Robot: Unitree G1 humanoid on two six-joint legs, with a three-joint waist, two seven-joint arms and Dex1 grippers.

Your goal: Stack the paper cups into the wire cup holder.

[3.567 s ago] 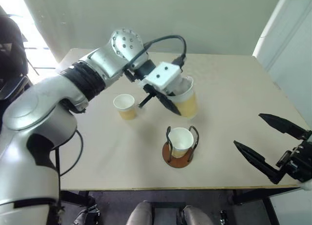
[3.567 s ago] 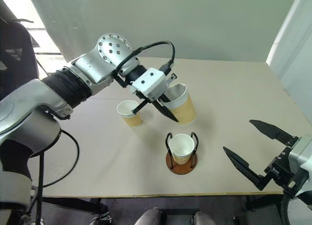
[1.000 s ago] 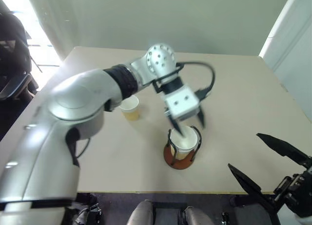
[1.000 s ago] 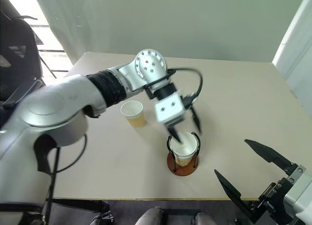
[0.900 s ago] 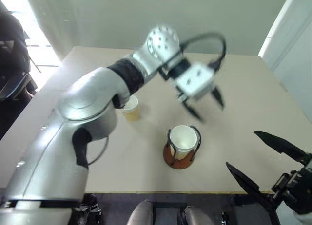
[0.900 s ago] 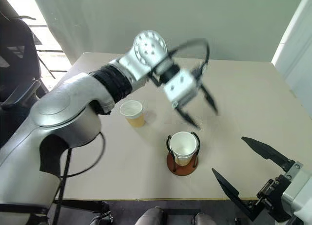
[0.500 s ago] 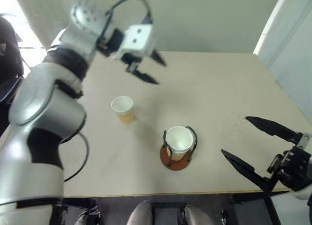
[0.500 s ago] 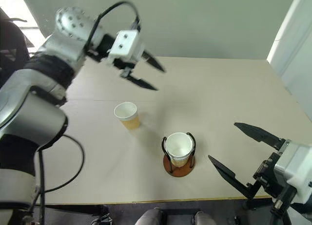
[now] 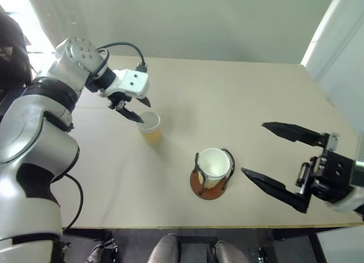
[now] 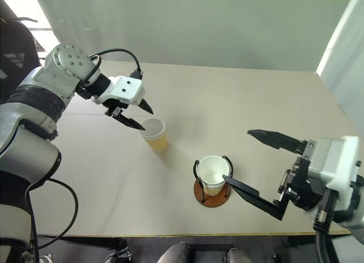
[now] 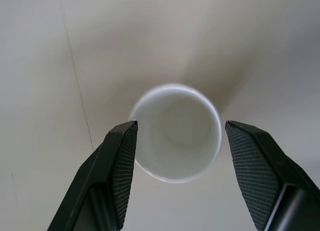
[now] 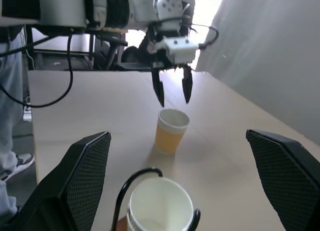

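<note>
Two cup spots on table, left gripper over the far-left one.

Beige rectangular table (image 9: 256, 103) carries everything. Wire cup holder on round reddish-brown base (image 9: 209, 185) sits near-centre, with nested yellow-orange paper cups (image 9: 214, 165) inside its loops. Lone yellow-orange paper cup (image 9: 150, 126) stands upright to the far left of holder, apart from it. Left gripper (image 9: 137, 109) hangs just above that cup, fingers spread either side of its rim. Right gripper (image 9: 284, 163) sits right of holder at near edge, fingers wide apart, empty.
</note>
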